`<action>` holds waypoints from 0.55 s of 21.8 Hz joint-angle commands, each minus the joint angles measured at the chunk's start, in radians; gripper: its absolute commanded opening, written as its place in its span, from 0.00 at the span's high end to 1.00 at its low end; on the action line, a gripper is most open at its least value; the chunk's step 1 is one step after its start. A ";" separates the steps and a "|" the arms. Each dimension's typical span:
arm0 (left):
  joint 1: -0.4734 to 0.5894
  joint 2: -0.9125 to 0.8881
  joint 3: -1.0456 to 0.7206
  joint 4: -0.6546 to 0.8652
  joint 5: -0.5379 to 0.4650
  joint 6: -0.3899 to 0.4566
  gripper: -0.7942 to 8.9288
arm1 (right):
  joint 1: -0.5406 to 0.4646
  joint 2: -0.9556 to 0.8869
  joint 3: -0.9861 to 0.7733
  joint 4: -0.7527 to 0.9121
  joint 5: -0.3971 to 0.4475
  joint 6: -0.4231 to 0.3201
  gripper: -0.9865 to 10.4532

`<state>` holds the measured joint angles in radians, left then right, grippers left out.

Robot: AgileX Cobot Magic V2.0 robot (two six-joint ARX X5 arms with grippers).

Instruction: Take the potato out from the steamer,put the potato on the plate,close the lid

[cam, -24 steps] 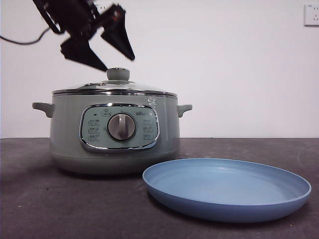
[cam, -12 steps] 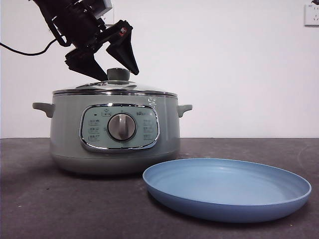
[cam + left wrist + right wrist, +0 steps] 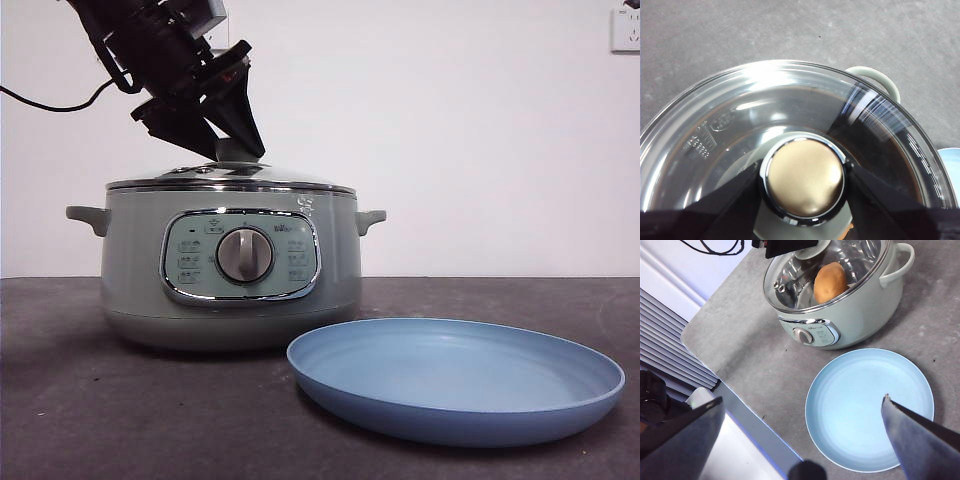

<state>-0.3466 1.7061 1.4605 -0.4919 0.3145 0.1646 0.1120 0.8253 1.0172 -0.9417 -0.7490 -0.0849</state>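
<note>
- The steamer [image 3: 230, 265] is seen as a round, pale sage-green pot standing on the dark grey table [image 3: 120, 420], with a small handle on each side.
- Its front is taken up by a chrome-rimmed control panel [image 3: 241, 255] with a silver dial [image 3: 245, 255] at the centre.
- The lid [image 3: 827, 267] is seated on the steamer; it is a low glass dome with a metal rim, and bright reflections are carried across the glass.
- The lid's knob [image 3: 805, 181] is shown in the left wrist view as a round, chrome-ringed cap on a pale green base.
- The left gripper [image 3: 225, 140] is held at the knob from above, one black jaw pressed to each side of it, so that the knob is pinched between them.
- The potato [image 3: 830, 281] is seen through the glass in the right wrist view, lying inside the steamer: an oval with smooth orange-brown skin, set against the shiny metal interior.
- The plate [image 3: 455, 378] is a wide, shallow, matte light-blue round, lying flat on the table just in front of the steamer and towards its right-hand handle in the front view, with nothing on it.
- The right gripper [image 3: 800, 440] is held high above the plate, its two jaws spread wide apart and nothing between them.
</note>
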 commanded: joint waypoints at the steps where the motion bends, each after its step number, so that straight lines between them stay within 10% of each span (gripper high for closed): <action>1: -0.002 0.011 0.000 -0.002 0.000 0.003 0.93 | 0.003 0.000 0.001 0.007 0.000 0.005 0.32; 12: 0.001 -0.093 0.001 0.021 0.003 -0.014 0.93 | 0.003 0.029 0.001 0.045 0.022 0.024 0.32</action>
<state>-0.3462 1.6474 1.4582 -0.5045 0.3054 0.1558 0.1120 0.8543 1.0172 -0.9001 -0.7296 -0.0673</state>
